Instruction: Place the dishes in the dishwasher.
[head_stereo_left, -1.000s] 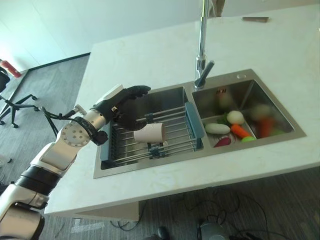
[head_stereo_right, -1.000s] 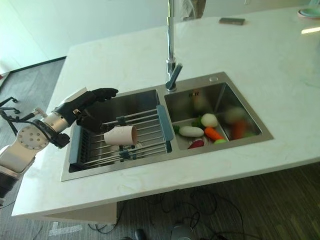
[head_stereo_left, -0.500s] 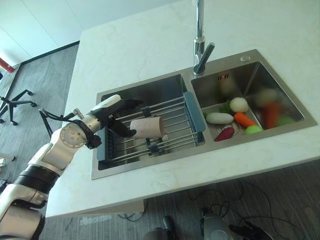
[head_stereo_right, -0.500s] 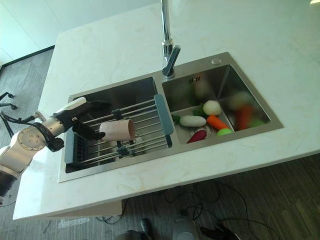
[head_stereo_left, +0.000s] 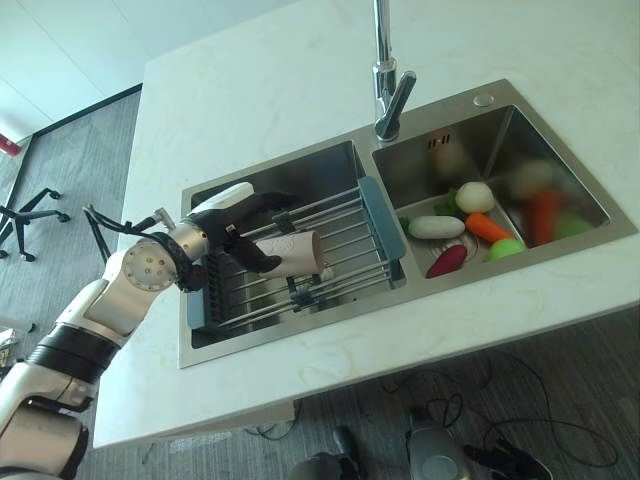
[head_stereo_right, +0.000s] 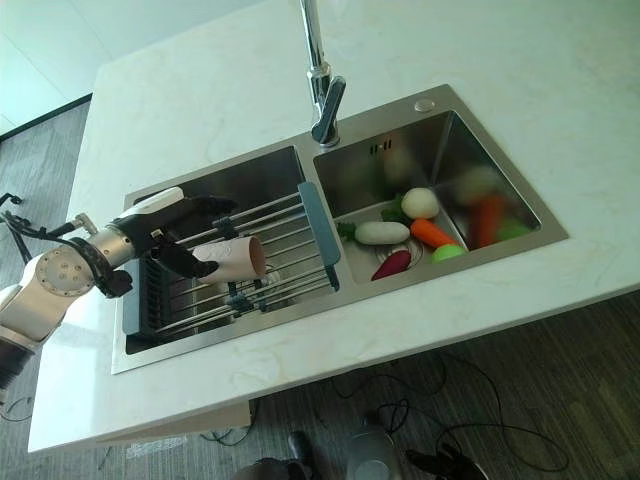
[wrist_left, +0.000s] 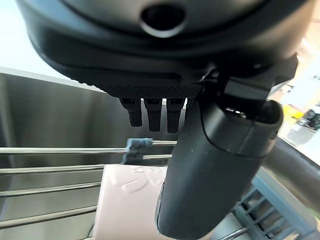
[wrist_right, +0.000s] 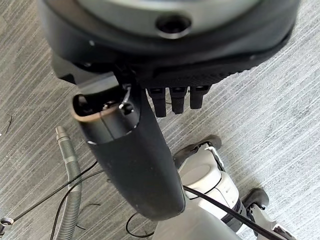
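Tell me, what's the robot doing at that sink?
The robot's left hand is reaching for a pale pink cup that lies on its side on a metal drying rack set across the left sink basin. Its thumb is over the cup, but the hand has not closed on it. The right basin holds toy vegetables, among them a carrot and a white radish. The right hand hangs idle over the floor.
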